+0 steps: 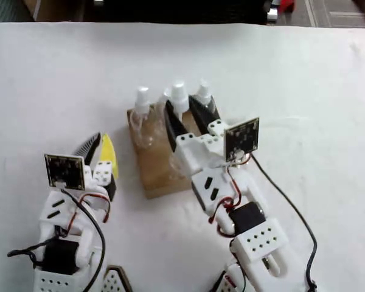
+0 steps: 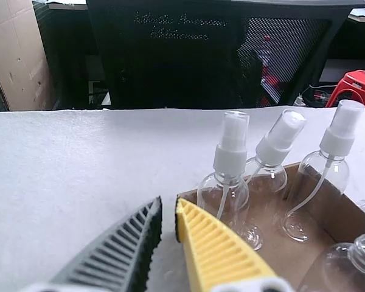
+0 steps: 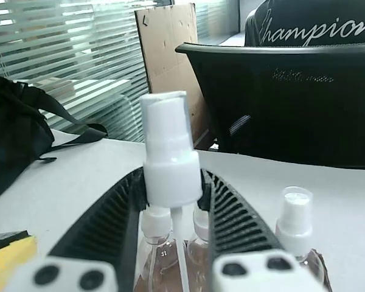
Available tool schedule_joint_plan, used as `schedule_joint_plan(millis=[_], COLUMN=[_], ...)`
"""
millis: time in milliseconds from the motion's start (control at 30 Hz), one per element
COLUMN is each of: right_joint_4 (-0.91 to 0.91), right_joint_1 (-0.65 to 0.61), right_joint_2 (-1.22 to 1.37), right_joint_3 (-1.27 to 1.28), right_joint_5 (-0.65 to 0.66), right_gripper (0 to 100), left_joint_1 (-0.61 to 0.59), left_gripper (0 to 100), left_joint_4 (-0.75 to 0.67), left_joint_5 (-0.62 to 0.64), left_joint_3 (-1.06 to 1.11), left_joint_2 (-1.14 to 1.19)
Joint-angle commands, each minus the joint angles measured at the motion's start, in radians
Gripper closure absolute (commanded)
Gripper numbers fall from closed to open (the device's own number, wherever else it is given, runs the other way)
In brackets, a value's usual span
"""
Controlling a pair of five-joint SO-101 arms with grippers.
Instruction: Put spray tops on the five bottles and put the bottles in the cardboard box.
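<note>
A flat cardboard box (image 1: 152, 173) lies mid-table. Three clear bottles with white spray tops stand along its far side, among them a left bottle (image 2: 229, 182), a middle bottle (image 2: 269, 176) and a right bottle (image 2: 319, 182). My right gripper (image 3: 170, 182) hangs over the box, its black fingers shut on a white spray top (image 3: 168, 152) whose thin tube points down. An open-necked bottle (image 2: 358, 255) stands in the box's near part. My left gripper (image 1: 101, 139), grey and yellow, rests left of the box with its fingers together and nothing between them.
The white table (image 1: 304, 91) has free room left, right and behind the box. A black mesh chair (image 2: 219, 55) and a leaning cardboard sheet (image 2: 15, 55) stand beyond the far edge. Cables (image 1: 292, 213) trail from the right arm.
</note>
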Motion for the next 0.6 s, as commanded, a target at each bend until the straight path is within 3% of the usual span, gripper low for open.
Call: schedule_joint_plan(millis=[0,367,567], right_joint_4=[-0.018,0.122,0.298], right_joint_1=[-0.010,-0.007,-0.005], right_joint_2=[-0.008,-0.028,-0.194], right_joint_3=[-0.015,-0.015,-0.015], right_joint_5=[0.038,0.057,0.057], right_gripper=[98.1,98.1,98.1], left_joint_1=[0.018,0.018,0.018], left_gripper=[95,95,95], left_joint_4=[-0.031,-0.031,-0.031], left_joint_5=[0.005,0.003,0.003], left_joint_3=[-0.011,-0.011,-0.011], left_joint_2=[-0.015,-0.015,-0.015])
